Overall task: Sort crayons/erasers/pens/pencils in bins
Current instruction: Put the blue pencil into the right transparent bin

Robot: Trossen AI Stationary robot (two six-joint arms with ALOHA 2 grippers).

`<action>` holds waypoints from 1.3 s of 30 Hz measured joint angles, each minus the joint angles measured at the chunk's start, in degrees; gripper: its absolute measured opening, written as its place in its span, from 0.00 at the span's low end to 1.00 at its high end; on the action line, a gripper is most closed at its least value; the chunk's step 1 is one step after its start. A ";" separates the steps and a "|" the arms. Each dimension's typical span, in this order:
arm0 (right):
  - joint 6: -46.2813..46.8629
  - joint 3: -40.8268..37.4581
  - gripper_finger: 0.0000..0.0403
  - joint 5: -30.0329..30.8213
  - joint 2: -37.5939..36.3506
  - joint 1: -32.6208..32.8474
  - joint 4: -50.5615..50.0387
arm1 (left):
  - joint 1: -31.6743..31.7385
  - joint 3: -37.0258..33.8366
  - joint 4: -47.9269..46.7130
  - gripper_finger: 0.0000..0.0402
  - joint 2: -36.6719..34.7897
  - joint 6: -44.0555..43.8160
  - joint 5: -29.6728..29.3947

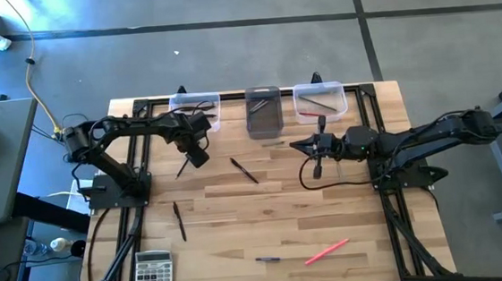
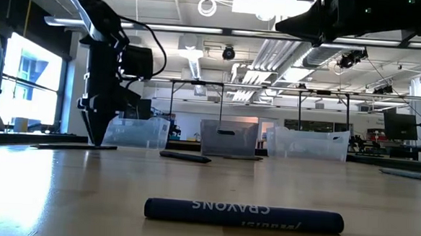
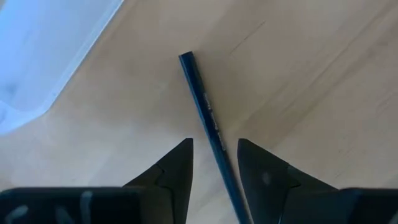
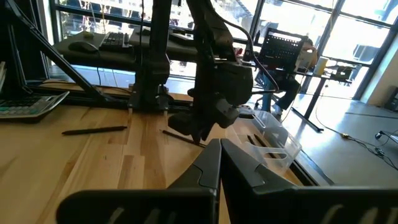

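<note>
Fingers of my left gripper (image 3: 214, 163) stand spread on either side of a thin dark blue pencil (image 3: 208, 121) lying flat on the pale wooden table (image 1: 329, 215); the pencil runs between the tips, and I cannot tell whether they touch it. In the high view this gripper (image 1: 191, 154) points down just in front of the clear plastic bin on the left (image 1: 197, 111). Beside that bin stand the dark smoky grey bin (image 1: 263, 113) and a second clear bin (image 1: 320, 100) with a red stick inside. My right gripper (image 1: 318, 165), fingers pressed together and holding nothing, hovers in front of that second clear bin. Loose on the table lie a black pen (image 1: 243, 171), another dark stick (image 1: 179, 221), a pink crayon (image 1: 326, 252) and a short dark crayon (image 1: 268, 259). A grey calculator (image 1: 153, 274) sits at the near left corner
</note>
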 joint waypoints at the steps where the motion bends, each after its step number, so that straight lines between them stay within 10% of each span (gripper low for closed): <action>1: 0.00 0.00 0.00 0.00 0.01 0.00 0.00 | 0.15 0.00 0.09 0.27 0.14 0.00 0.04; 21: 0.00 0.02 0.00 -0.02 0.01 0.00 0.02 | 0.44 -4.33 3.84 0.18 -0.23 3.70 4.65; 39: 0.28 0.07 0.00 -0.55 0.01 0.00 -0.33 | -13.08 -3.97 1.43 0.05 -0.54 4.41 1.60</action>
